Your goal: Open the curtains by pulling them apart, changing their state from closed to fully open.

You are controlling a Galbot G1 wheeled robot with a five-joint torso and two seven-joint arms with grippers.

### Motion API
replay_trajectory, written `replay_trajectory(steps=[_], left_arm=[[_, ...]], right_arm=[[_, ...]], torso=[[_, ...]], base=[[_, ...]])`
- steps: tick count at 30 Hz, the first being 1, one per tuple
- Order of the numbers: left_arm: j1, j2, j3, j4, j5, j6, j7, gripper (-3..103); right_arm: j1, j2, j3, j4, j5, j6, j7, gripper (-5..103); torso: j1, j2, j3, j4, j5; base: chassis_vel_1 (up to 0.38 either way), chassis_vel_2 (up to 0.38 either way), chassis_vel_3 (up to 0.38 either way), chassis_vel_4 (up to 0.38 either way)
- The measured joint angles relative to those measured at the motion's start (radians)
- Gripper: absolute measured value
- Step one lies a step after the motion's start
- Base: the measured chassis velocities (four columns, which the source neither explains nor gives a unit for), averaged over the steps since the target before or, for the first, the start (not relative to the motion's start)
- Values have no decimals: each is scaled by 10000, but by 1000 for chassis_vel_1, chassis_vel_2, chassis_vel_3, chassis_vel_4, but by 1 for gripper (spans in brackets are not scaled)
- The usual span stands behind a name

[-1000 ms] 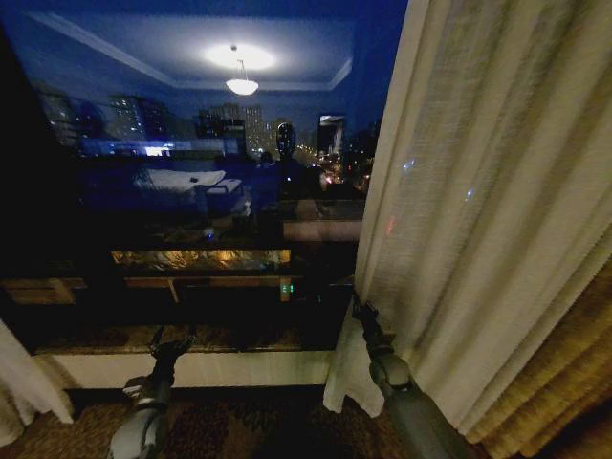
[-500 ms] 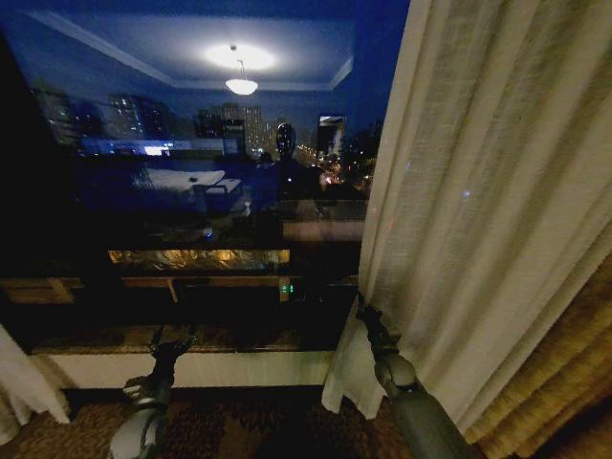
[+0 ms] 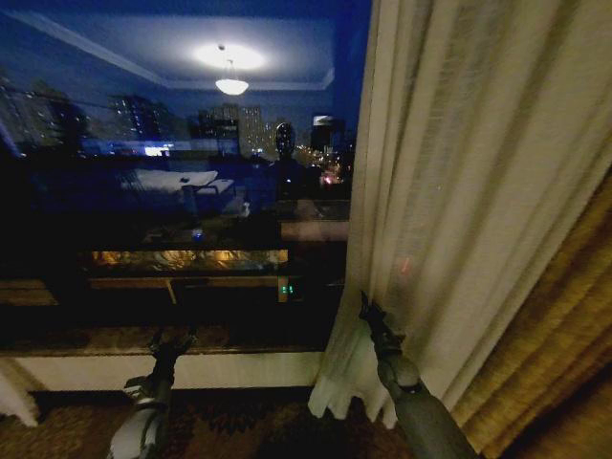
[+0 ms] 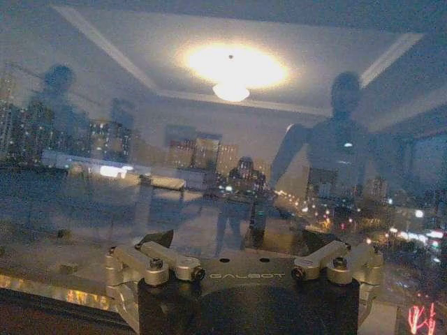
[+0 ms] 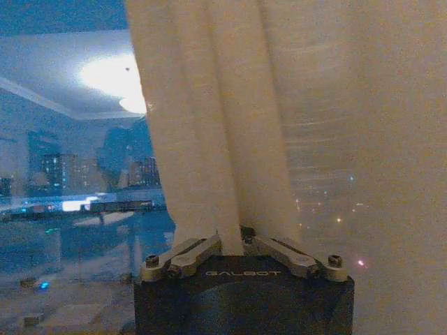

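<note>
My right gripper (image 3: 367,308) is clamped on a fold at the inner edge of the right curtain (image 3: 459,191), low down by the sill; in the right wrist view the fingers (image 5: 192,251) pinch cream fabric between them. Over the last second the whole head view has slid, so my camera moved; against the window (image 3: 172,172) the curtain edge sits much as before, still covering the right part of the glass, so I judge this panel has more travel to make. The left curtain (image 3: 14,402) is a bunched hem at the far left. My left gripper (image 3: 170,342) hangs spread apart before the glass, holding nothing.
</note>
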State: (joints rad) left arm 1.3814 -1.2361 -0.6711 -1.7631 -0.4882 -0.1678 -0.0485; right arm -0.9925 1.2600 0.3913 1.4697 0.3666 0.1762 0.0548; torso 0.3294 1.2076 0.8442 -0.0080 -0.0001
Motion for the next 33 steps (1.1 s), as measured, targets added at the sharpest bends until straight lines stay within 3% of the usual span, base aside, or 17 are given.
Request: replay_trajectory(steps=[10, 20, 24, 33], left_arm=[[0, -1, 1, 0, -1, 0, 0, 100], [0, 0, 1, -1, 0, 0, 5, 100], [0, 3, -6, 0, 0, 0, 0, 100], [0, 0, -2, 0, 0, 0, 0, 100]], right_arm=[[-41, -2, 25, 4, -17, 303, -26, 0], [-128, -92, 36, 97, -511, 281, -67, 0], [-51, -211, 276, -163, -510, 141, 244, 0], [325, -744, 1125, -911, -488, -547, 2305, 0]], torso=[[2, -2, 1, -1, 1], [2, -1, 1, 0, 4], [1, -1, 0, 6, -6], [2, -1, 1, -1, 4]], base=[[-357, -340, 346, 357], [-119, -134, 156, 94], [73, 39, -70, -27], [8, 4, -7, -6]])
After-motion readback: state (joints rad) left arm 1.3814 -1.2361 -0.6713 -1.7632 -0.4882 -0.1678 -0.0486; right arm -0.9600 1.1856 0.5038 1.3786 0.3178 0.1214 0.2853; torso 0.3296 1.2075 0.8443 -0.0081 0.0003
